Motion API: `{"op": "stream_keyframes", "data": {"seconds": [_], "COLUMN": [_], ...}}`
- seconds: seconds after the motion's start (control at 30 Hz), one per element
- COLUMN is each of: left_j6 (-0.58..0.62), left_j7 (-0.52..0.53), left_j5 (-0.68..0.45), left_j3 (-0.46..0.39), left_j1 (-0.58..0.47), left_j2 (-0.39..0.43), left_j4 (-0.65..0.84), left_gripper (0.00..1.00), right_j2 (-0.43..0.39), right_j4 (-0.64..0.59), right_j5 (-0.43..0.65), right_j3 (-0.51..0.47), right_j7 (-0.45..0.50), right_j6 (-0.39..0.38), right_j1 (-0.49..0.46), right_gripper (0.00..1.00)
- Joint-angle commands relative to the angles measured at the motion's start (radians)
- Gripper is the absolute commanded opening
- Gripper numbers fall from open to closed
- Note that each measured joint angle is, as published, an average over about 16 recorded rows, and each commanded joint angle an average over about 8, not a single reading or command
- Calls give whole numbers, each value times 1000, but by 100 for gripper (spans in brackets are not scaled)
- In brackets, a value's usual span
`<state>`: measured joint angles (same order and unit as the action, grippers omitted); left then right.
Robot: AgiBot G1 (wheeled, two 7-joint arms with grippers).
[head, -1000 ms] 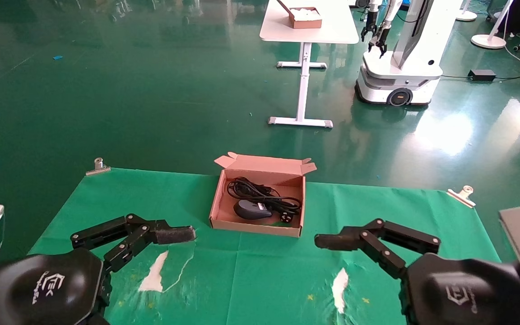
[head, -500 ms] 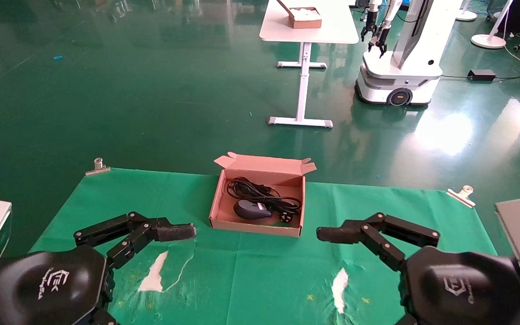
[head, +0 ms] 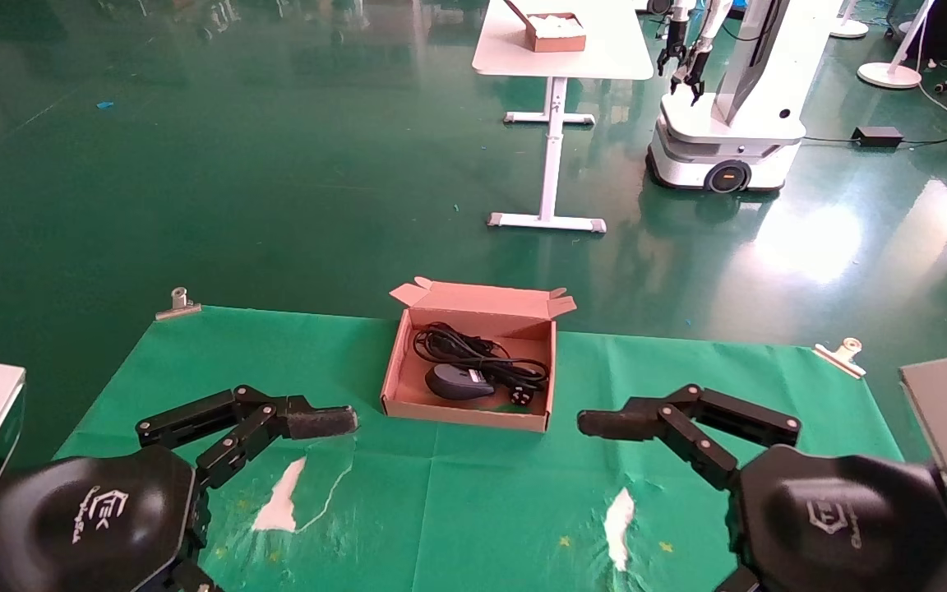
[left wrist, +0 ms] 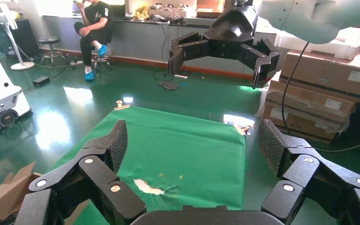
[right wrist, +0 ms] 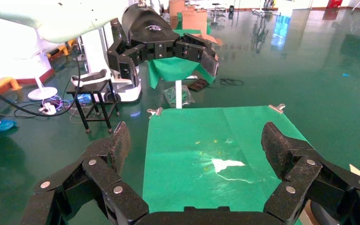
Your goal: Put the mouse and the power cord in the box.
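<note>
The pinkish-brown box [head: 395, 372] stands open at the middle of the green cloth, lid flap folded back. Inside it the black mouse [head: 459, 381] lies toward the front. The looped power cord [head: 473, 349] sits behind and beside the mouse, its plug at the right. My left gripper [head: 334, 423] hovers left of the box, open and holding nothing [left wrist: 192, 136]. My right gripper [head: 597, 423] hovers to the box's right, also open with nothing between its fingers [right wrist: 194, 136]. Each wrist view shows the other arm's gripper across the cloth.
Metal clips [head: 178, 304] [head: 842, 355] pin the cloth's far corners. White tears [head: 280, 497] [head: 620, 516] mark the cloth near the front. Beyond the table are a white table [head: 560, 57] and another robot [head: 728, 123] on the green floor.
Both arms have drifted only slightly; the right gripper sits at the same height as before. The box, mouse and cord have not moved.
</note>
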<state>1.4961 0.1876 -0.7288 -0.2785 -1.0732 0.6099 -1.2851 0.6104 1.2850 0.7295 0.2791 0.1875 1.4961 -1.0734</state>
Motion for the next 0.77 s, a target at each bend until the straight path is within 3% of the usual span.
{"op": "stream_keyframes", "data": {"seconds": [0.03, 0.77], "left_j6": [0, -1], "left_j7": [0, 0], "left_j5": [0, -1], "left_j3": [0, -1], "left_j1": [0, -1], "left_j2": [0, 1], "left_j4": [0, 1], "left_gripper": [100, 100], "right_j2": [0, 1], "right_j4": [0, -2], "right_j5": [0, 2], "right_j3": [0, 1], "right_j7": [0, -1], "right_j6": [0, -1], "right_j1": [0, -2], "right_gripper": [100, 100]}}
